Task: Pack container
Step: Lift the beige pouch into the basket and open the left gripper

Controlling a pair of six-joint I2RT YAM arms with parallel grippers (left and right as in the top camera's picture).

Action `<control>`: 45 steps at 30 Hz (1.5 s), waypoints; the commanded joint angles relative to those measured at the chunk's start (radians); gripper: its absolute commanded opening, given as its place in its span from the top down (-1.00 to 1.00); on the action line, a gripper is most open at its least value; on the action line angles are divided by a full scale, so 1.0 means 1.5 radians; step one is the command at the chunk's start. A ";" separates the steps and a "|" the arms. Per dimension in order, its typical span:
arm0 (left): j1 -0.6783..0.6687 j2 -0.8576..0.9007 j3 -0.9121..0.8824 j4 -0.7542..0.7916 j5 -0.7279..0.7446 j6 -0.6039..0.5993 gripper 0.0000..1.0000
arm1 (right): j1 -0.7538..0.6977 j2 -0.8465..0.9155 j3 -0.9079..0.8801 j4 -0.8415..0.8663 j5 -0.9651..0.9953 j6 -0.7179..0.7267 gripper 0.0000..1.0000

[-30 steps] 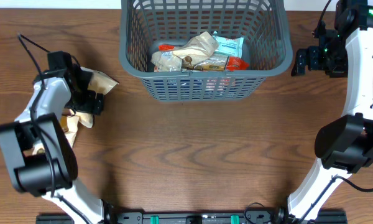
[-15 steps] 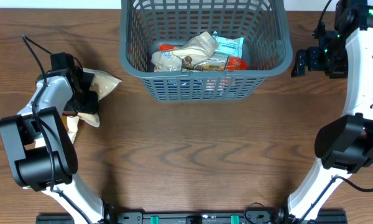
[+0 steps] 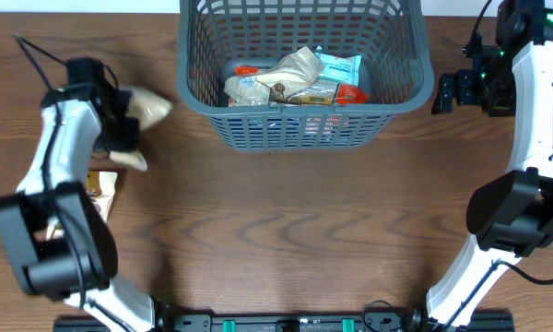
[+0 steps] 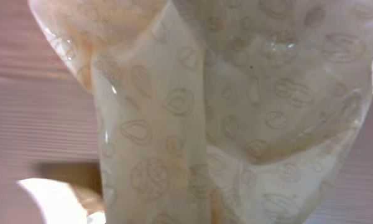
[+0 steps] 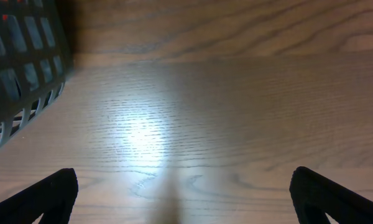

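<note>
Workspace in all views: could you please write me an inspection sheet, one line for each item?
Surface: wooden table, no spills seen.
Job's things: basket holds several packets; beige packet left of it; brown packet on table beside left arm.
Clutter: nothing seen.
Grippers: left gripper shut on beige packet; right gripper open, empty, right of basket.
Cables: thin cable at each arm.
Surroundings: black rail at near edge.

The right gripper (image 5: 186,202) hangs over the wooden table (image 5: 236,93), its two dark fingertips (image 5: 50,196) spread wide at the bottom corners. At the left edge stands the container (image 5: 25,81), with a speck of red behind its lattice wall.
</note>
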 commanded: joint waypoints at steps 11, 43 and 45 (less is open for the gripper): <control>-0.087 -0.142 0.270 -0.012 -0.005 -0.065 0.89 | 0.006 -0.010 -0.002 0.001 0.002 0.007 -0.98; -0.391 0.139 0.382 0.035 0.142 0.344 0.88 | 0.006 -0.010 -0.002 -0.008 0.003 0.002 -0.99; -0.389 0.147 0.382 0.035 0.142 0.344 0.80 | 0.006 -0.010 -0.002 -0.008 0.003 0.002 -0.99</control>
